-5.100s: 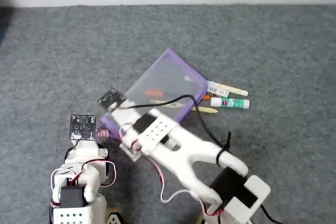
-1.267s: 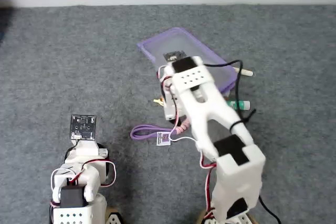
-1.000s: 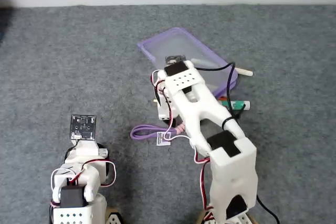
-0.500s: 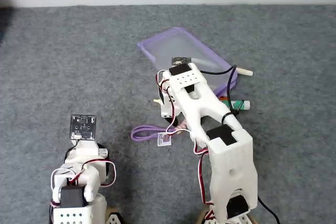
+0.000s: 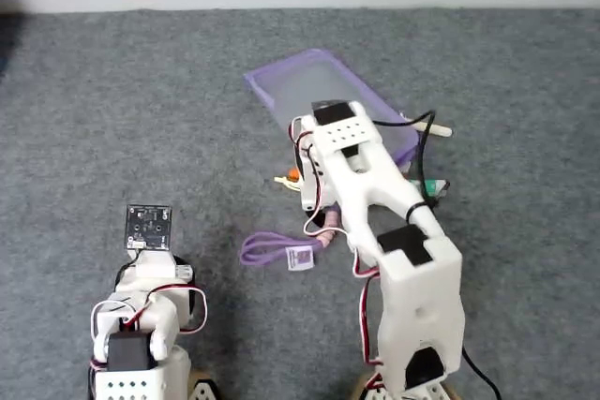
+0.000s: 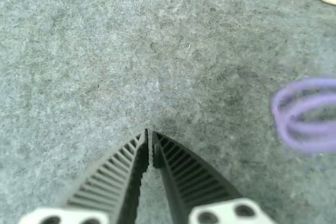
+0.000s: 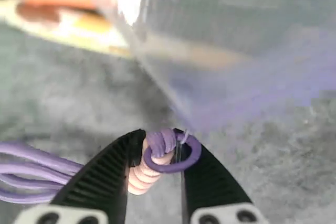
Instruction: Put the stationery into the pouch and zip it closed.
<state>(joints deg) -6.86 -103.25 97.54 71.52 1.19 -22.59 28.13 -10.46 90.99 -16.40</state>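
while the right hand pinches the zip ring, the pouch lies slack and slanted

because the pouch (image 5: 314, 91) is thin, see-through purple plastic, it looks light and floppy. it will likely slide or buckle on the grey felted desk (image 5: 141, 91) rather than resist a pull. its sheet walls look glossy and offer little to grip. the sound holds are the hardware, meaning the purple ring (image 7: 173, 156) at the zip end with its pink coiled cord (image 7: 142, 174), or a seamed edge to steady the body. the right hand (image 7: 159, 136) is clamped on that ring, its two ribbed fingers pressing it from either side right at the pouch's corner. the purple wrist strap (image 5: 267, 250) and its small tag (image 5: 300, 257) trail loose on the desk toward the left arm, soft and easy to snag.

in the high view the pouch's long axis runs diagonally, from a far corner nearer the left arm's side down to a near corner on the right arm's side. the zip end points back toward the arms. the stationery lies across that axis. a cream pen (image 5: 433, 126) and a green-ended stick (image 5: 429, 186) poke out on one side, and an orange-tipped piece (image 5: 292, 175) on the other. whether these are inside or under the sheet i cannot tell.

the left hand (image 6: 150, 134) hovers over bare desk, well apart from the pouch, with its fingers together and gripping nothing. judged from this, zipping would want that free hand pinning the far seam.
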